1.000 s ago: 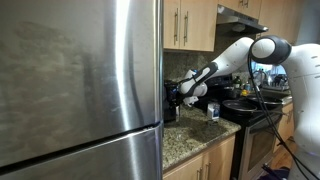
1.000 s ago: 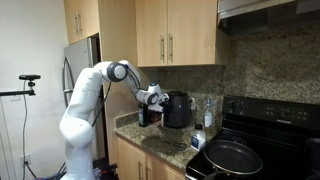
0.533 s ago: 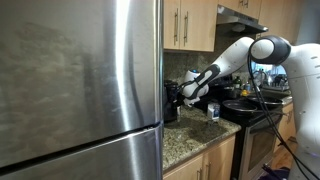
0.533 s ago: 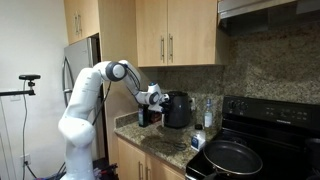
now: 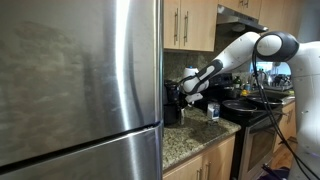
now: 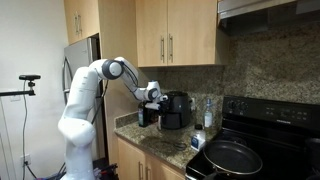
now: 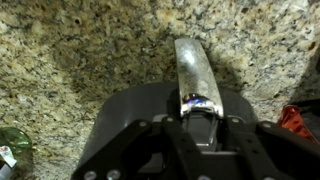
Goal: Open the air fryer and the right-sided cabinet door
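Handle (image 7: 194, 72) of the air fryer (image 6: 176, 108) is now being gripped. Over the last second the end effector (image 7: 200, 108) has been narrowing from a wide stance to a clench on this silvery bar, while the arm is shifting only slightly in both exterior views. Judged from this, the approach is finished and the pull on the drawer has begun. A small gap is showing at the drawer already.

In the wrist view the jaws are sitting close together, one on each side of the handle's near end. They are touching it, and nothing else is lying between them.

The air fryer is standing on the granite table (image 6: 160, 146), between the refrigerator (image 5: 80, 80) and the stove (image 6: 275, 112). Above it, the right-sided cabinet door (image 6: 193, 30) is hanging shut and untouched, so that half of the task is not yet started.
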